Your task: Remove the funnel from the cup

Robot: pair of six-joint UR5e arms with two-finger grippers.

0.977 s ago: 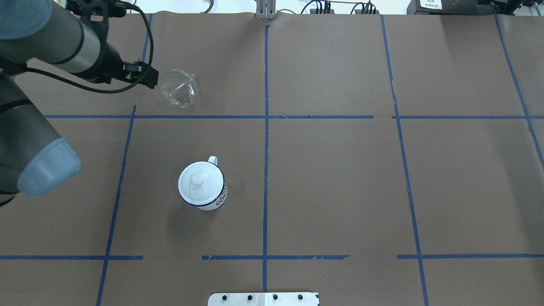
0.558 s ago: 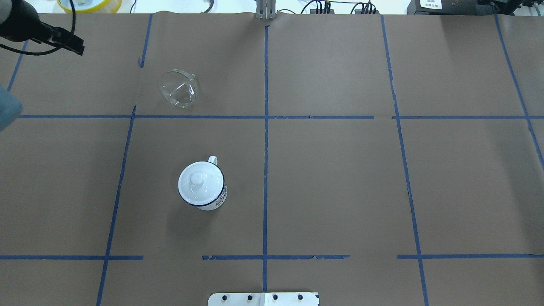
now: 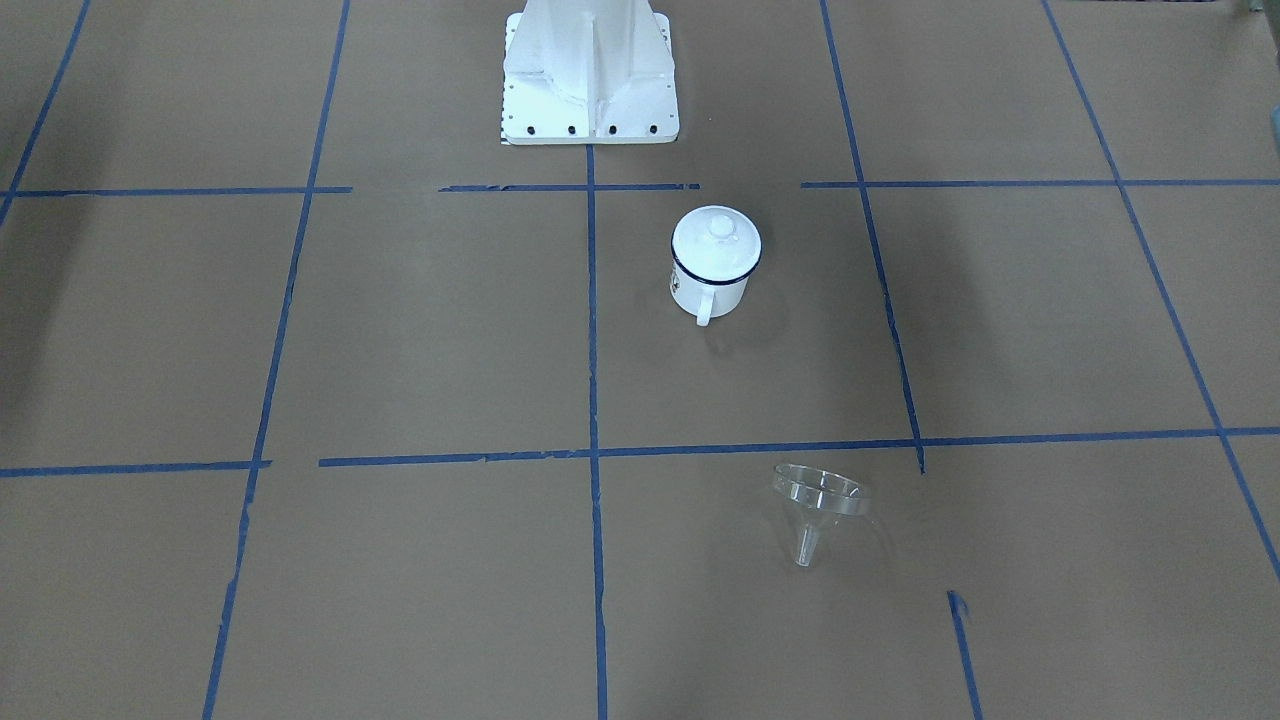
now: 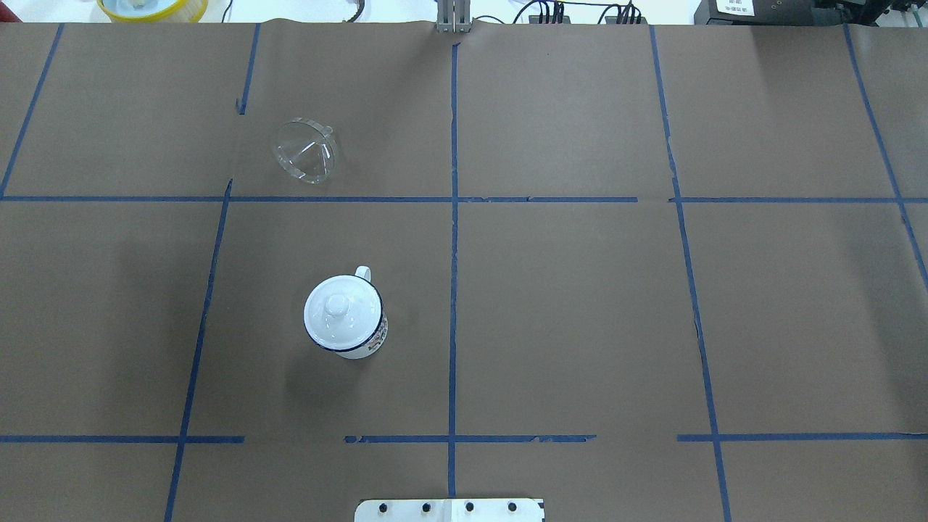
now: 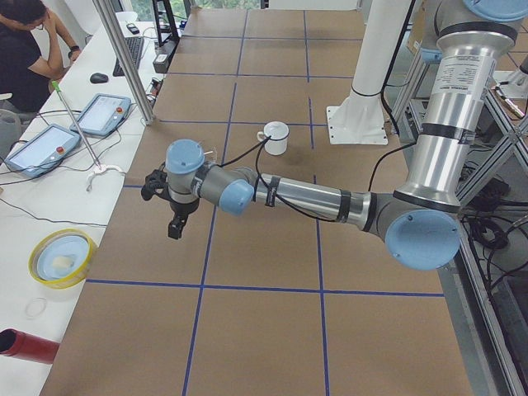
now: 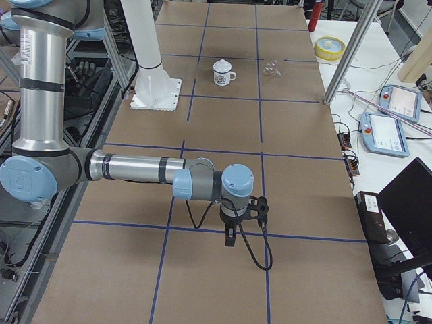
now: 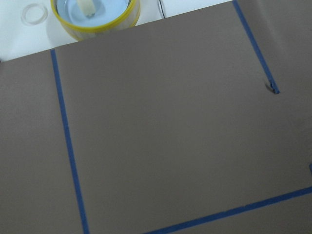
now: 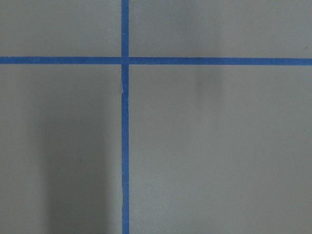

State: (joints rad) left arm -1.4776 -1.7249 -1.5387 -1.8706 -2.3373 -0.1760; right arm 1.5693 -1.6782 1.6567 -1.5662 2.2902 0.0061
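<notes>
The clear funnel (image 4: pixel 307 151) lies on its side on the brown paper at the far left, apart from the cup; it also shows in the front view (image 3: pixel 820 505) and the right view (image 6: pixel 273 67). The white cup (image 4: pixel 362 341) with a dark blue rim stands upright nearer the robot, a white knobbed lid (image 4: pixel 339 308) on top; it also shows in the front view (image 3: pixel 712 285). My left gripper (image 5: pixel 174 233) hangs over the table's left end, far from both. My right gripper (image 6: pixel 229 240) hangs over the right end. Both are open.
A yellow-rimmed bowl (image 7: pixel 95 14) sits just off the paper's far left corner. The white robot base (image 3: pixel 590 70) stands at the near middle edge. An operator (image 5: pixel 21 49) and tablets (image 5: pixel 99 114) are at a side desk.
My left arm has drawn back from beside the funnel to the left, out of the overhead view. The funnel and the cup have not moved.
</notes>
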